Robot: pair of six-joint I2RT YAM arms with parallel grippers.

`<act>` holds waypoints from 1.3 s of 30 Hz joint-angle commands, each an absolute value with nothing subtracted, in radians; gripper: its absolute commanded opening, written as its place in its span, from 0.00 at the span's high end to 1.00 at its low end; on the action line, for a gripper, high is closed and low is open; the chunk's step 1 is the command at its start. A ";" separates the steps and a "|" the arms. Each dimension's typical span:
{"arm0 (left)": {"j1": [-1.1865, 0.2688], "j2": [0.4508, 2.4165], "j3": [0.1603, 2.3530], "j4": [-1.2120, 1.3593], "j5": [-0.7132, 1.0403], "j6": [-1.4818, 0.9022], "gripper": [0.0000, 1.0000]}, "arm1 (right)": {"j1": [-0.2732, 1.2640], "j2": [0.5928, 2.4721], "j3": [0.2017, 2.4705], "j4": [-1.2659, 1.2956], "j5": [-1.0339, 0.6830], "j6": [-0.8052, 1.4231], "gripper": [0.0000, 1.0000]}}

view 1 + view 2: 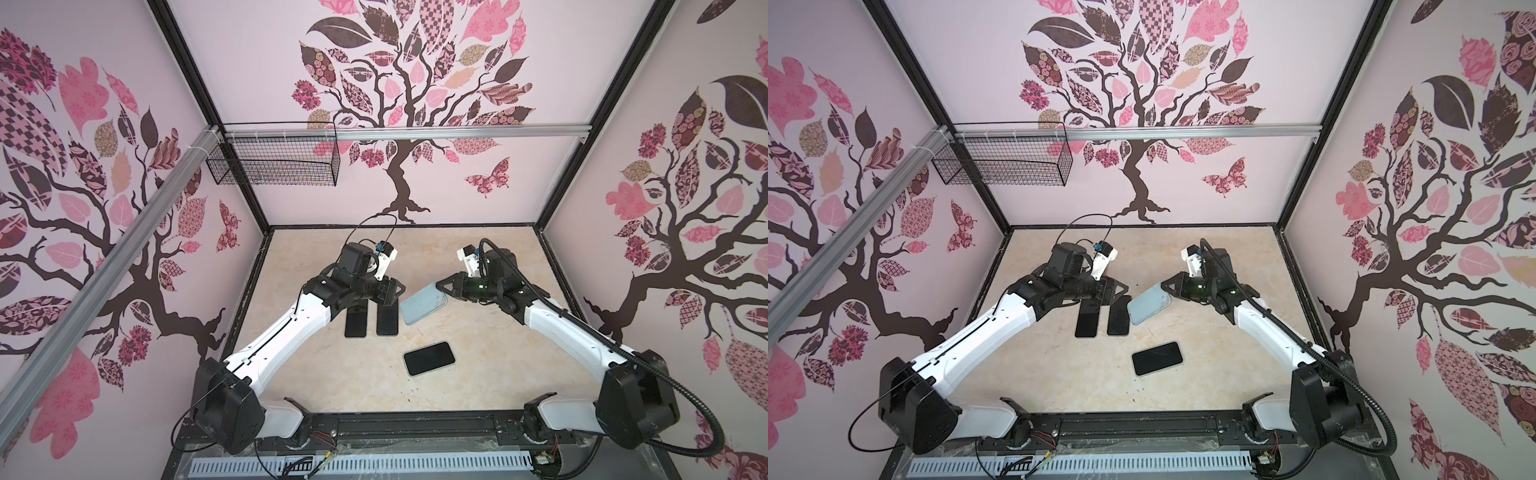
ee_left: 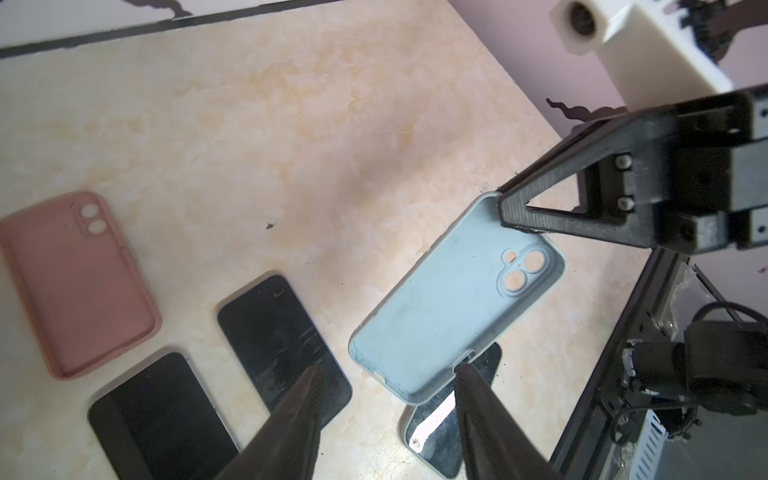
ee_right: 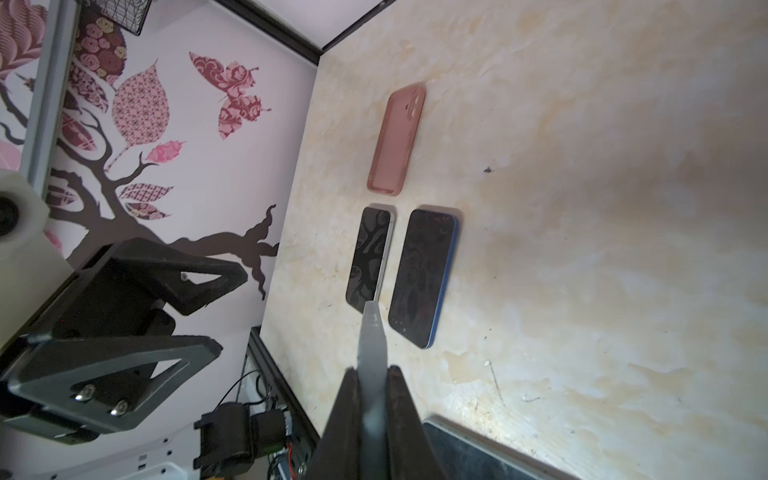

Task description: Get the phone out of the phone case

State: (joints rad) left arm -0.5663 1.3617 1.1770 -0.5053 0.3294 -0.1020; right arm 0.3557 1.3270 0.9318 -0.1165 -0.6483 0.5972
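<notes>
blue case (image 1: pixel 424 307) empty, rim pinched by right gripper (image 1: pixel 441 286) | left gripper (image 1: pixel 395 293) jaws apart, holding nothing | phone (image 1: pixel 429 358) bare on desk (image 1: pixel 498 353), toward front edge | extraction looks done

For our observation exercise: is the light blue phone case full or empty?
Empty. The light blue phone case, held at one corner by the right gripper, shows the table through its camera cutouts; no phone sits inside.
</notes>
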 commanded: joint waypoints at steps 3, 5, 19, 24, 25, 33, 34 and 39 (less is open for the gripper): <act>-0.618 1.367 1.120 -0.445 0.397 0.000 0.46 | 0.351 1.304 0.989 -0.227 -0.834 0.589 1.00; -0.627 1.380 1.123 -0.448 0.419 0.013 0.46 | 0.351 1.305 0.995 -0.227 -0.863 0.589 1.00; -0.632 1.457 1.150 -0.507 0.502 0.061 0.70 | 0.351 1.287 0.982 -0.163 -0.951 0.634 1.00; -0.633 1.454 1.148 -0.507 0.501 0.066 0.89 | 0.351 1.287 0.978 -0.156 -0.940 0.635 1.00; -0.632 1.453 1.150 -0.508 0.503 0.067 0.94 | 0.351 1.285 0.978 -0.158 -0.927 0.632 1.00; -0.624 1.472 1.172 -0.501 0.303 -0.025 1.00 | 0.350 1.247 0.952 -0.188 -0.675 0.605 0.41; -0.614 1.483 1.179 -0.502 0.266 -0.049 1.00 | 0.350 1.240 0.944 -0.206 -0.600 0.598 0.30; -0.520 1.564 1.227 -0.483 0.215 -0.178 1.00 | 0.350 1.266 0.936 -0.275 -0.314 0.576 0.01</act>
